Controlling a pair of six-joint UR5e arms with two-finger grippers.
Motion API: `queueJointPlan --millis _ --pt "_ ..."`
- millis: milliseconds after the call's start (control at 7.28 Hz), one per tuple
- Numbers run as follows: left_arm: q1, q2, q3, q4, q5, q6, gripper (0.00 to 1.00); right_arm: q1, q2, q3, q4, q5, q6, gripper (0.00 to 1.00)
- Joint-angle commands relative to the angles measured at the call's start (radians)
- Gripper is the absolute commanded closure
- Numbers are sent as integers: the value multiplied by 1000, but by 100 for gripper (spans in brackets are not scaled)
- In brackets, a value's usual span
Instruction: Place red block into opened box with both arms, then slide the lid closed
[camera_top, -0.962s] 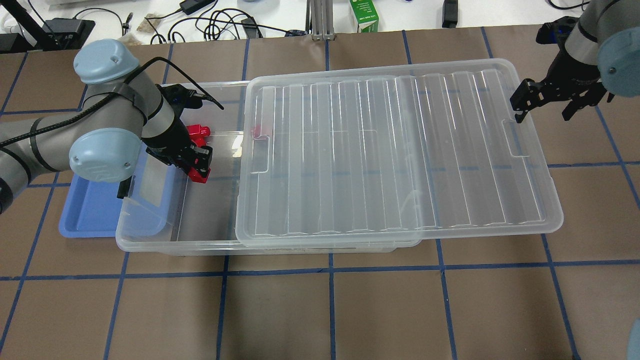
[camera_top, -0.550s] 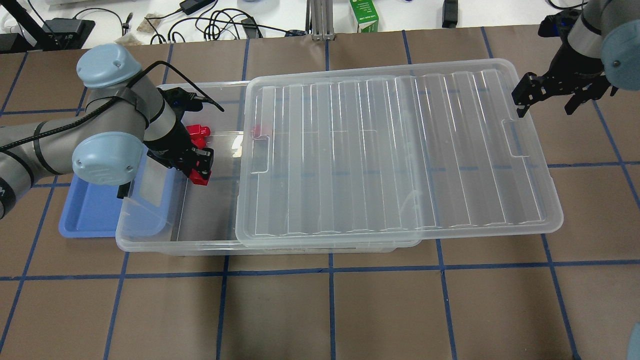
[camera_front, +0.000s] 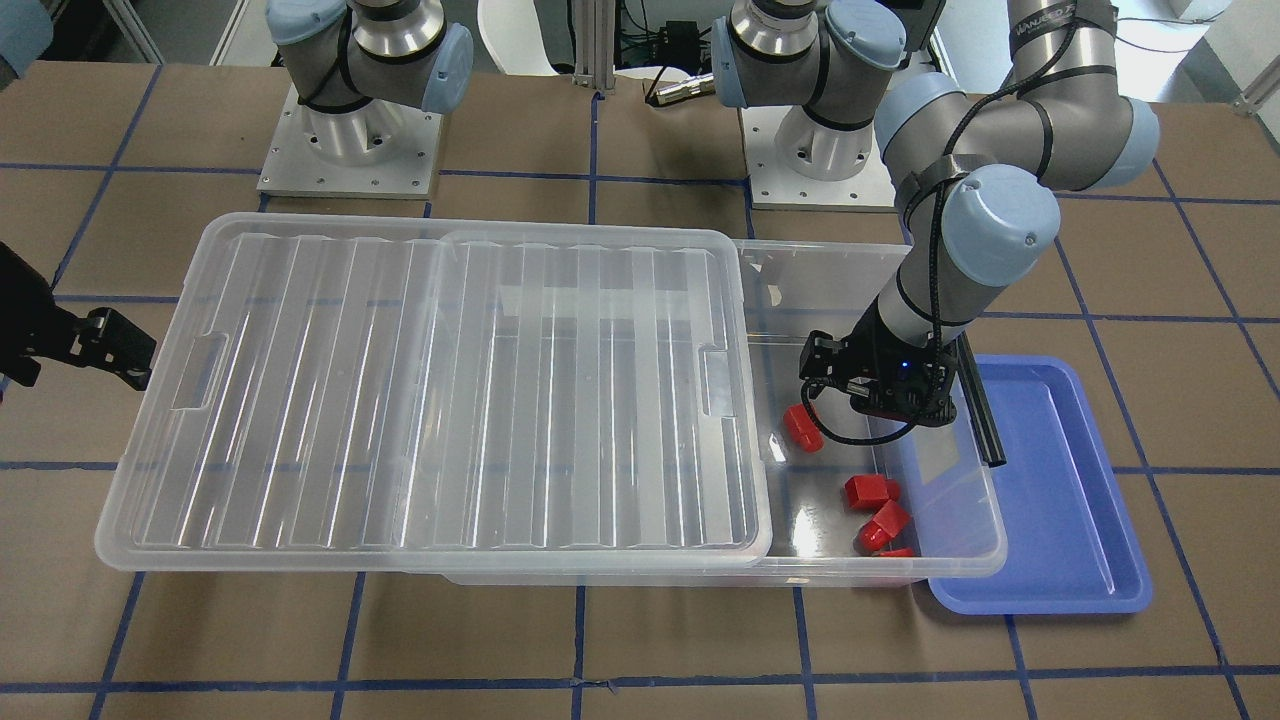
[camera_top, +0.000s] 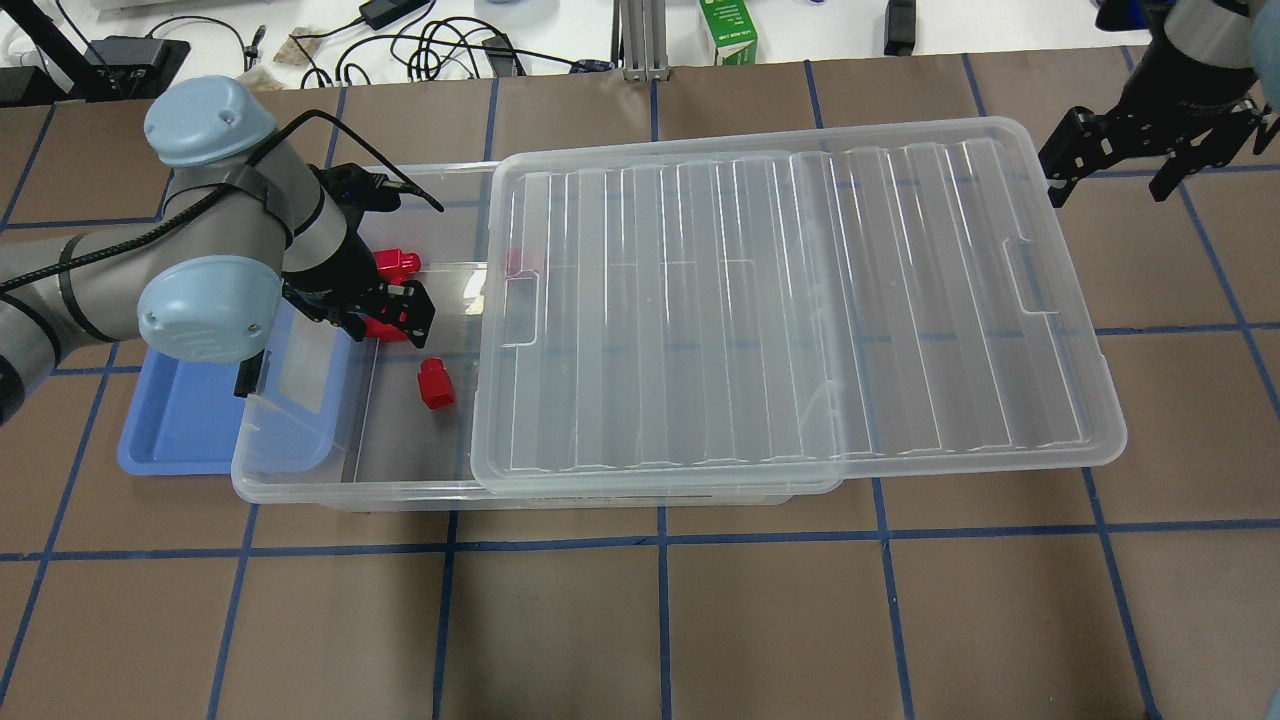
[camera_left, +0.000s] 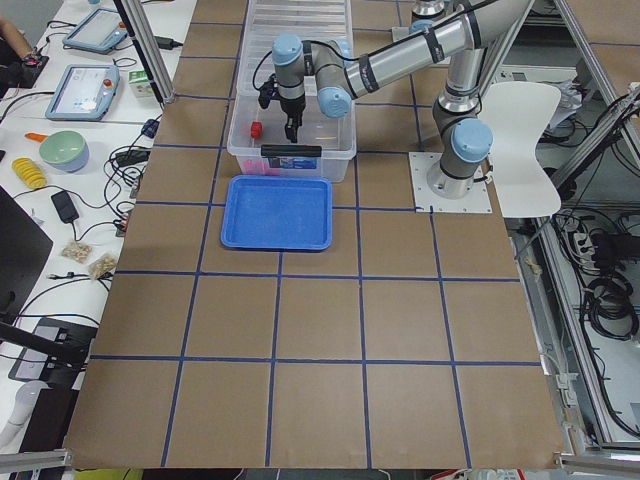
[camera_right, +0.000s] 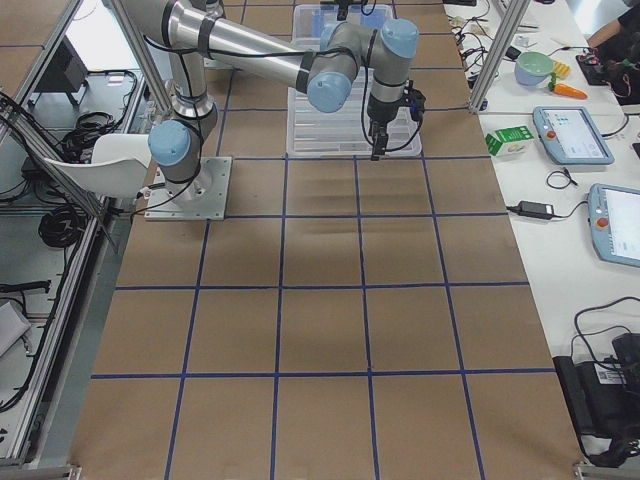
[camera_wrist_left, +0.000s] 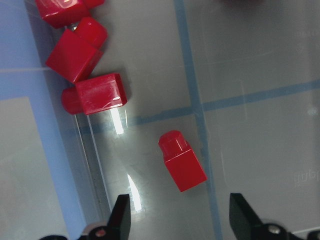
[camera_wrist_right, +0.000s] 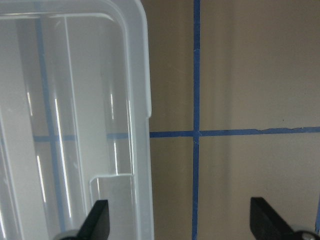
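The box carries the lid (camera_top: 780, 300), which covers most of the box (camera_top: 350, 497) and overhangs one end of it. Only the box's other end, against the blue tray (camera_top: 170, 420), is open; the tray looks empty. Pushed off-centre, the lid could skew and jam on the box's rim. The right gripper (camera_top: 1110, 170), spread, hangs beyond the overhanging end. The left gripper (camera_wrist_left: 181, 217), spread and empty, sits over the box's open end and would block the lid. The red block (camera_top: 434, 384) lies on the box floor near other red blocks (camera_top: 395, 263).
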Motion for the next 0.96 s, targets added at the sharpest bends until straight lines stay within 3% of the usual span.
queueJointPlan --millis 0,137,412,824 --pt "-2 26 115 -87 8 -5 6 3 -63 -11 50 0 22 0" --pt "-13 29 205 -199 11 -49 0 3 -67 -13 52 -11 22 0" --pt "-63 60 340 -375 12 -85 0 -32 -44 1 30 -23 -63 0" --pt "-108 162 431 -485 40 -124 0 -69 7 4 21 -26 -120 0"
